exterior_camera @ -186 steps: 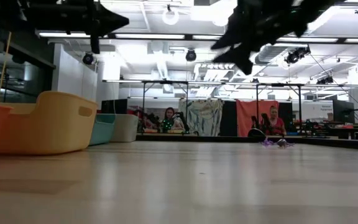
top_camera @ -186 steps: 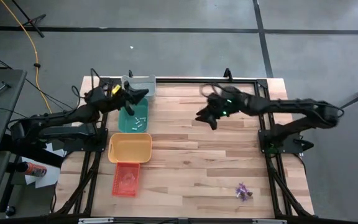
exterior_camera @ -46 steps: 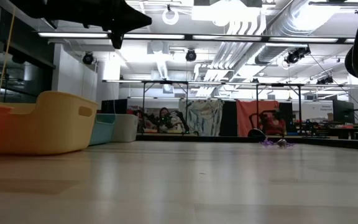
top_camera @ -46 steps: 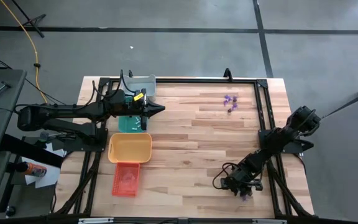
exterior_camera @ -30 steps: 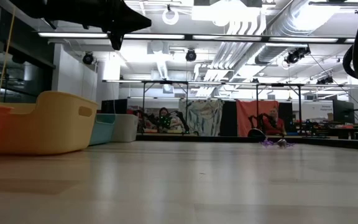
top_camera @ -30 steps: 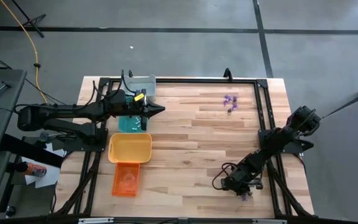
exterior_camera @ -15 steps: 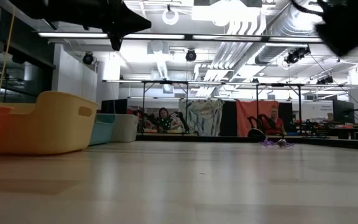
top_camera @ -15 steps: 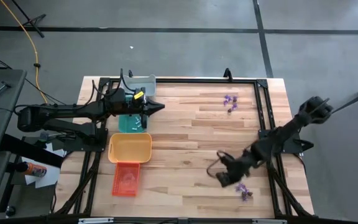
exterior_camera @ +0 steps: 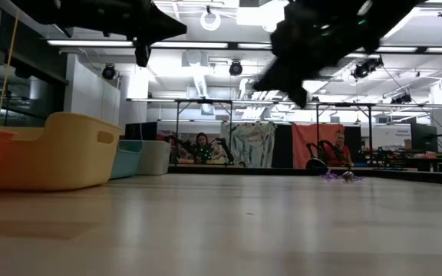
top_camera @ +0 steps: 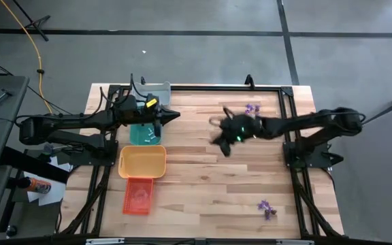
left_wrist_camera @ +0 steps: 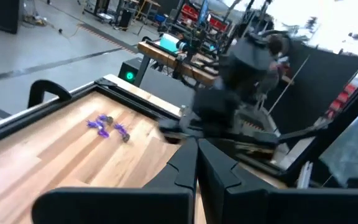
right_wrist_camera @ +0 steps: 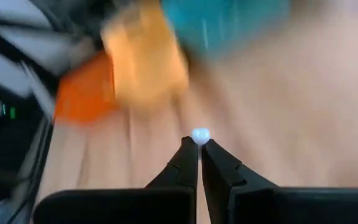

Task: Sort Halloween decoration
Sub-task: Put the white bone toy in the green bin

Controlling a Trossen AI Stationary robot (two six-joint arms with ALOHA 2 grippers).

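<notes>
Halloween trinkets are the task's things, and one of them, a tiny whitish bead-like piece (right_wrist_camera: 200,135), is pinched at the very tips of the right gripper (top_camera: 221,145), whose fingers are closed on it. That gripper is held above the middle of the wooden table (top_camera: 203,184), toward the far side, with its dark arm stretched in from the right. Just beyond it, near the far right edge, a small cluster of purple trinkets (top_camera: 252,108) is scattered on the boards; in the left wrist view the same cluster (left_wrist_camera: 107,126) is seen as several purple bits and one darker piece. A second small purple group (top_camera: 267,208) lies at the near right corner. The left gripper (top_camera: 174,115) is closed with nothing seen between its fingers, and is held over the teal tray (top_camera: 144,134) at the far left. Along the left side a grey tray (top_camera: 154,90), a yellow tray (top_camera: 142,162) and an orange tray (top_camera: 138,195) are lined up, far to near.
</notes>
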